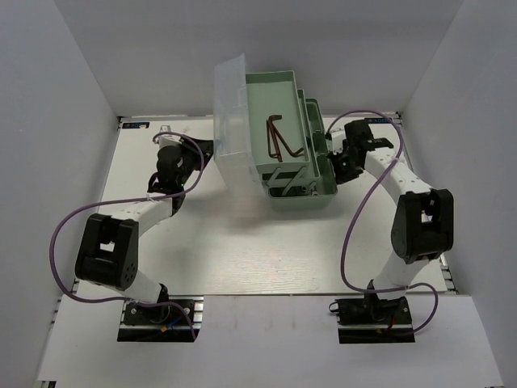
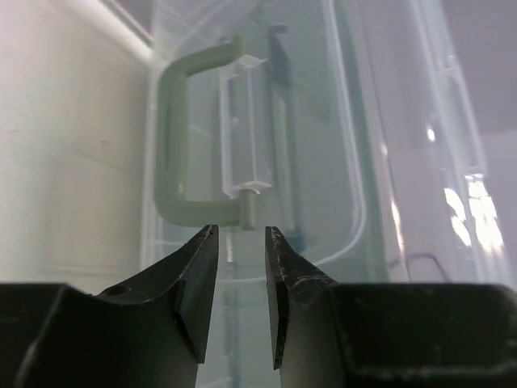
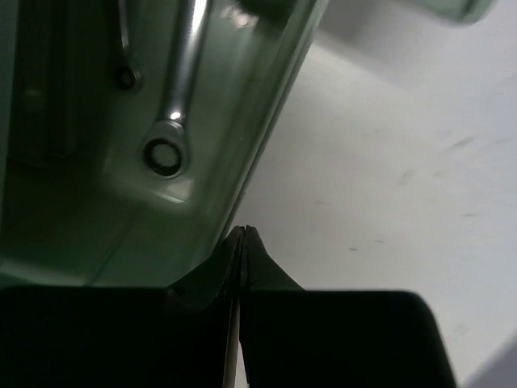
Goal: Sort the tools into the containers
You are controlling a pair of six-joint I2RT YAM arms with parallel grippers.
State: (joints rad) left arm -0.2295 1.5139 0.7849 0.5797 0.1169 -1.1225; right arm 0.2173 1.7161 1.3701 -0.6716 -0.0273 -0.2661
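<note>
Notably, the right gripper (image 3: 242,242) was clenched on nothing, just beside the toolbox (image 1: 299,198) wall. Wrenches (image 3: 184,81) lay inside, hex keys (image 1: 281,139) in the upper tray. The left gripper (image 2: 241,242) stood part-open and empty, facing the clear lid (image 2: 339,121). Judged risk: either arm nudging the box and scattering sorted tools.

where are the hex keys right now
In the top view the hex keys lie in the upper tray of the toolbox, just right of the raised clear lid and left of the right gripper.
</note>
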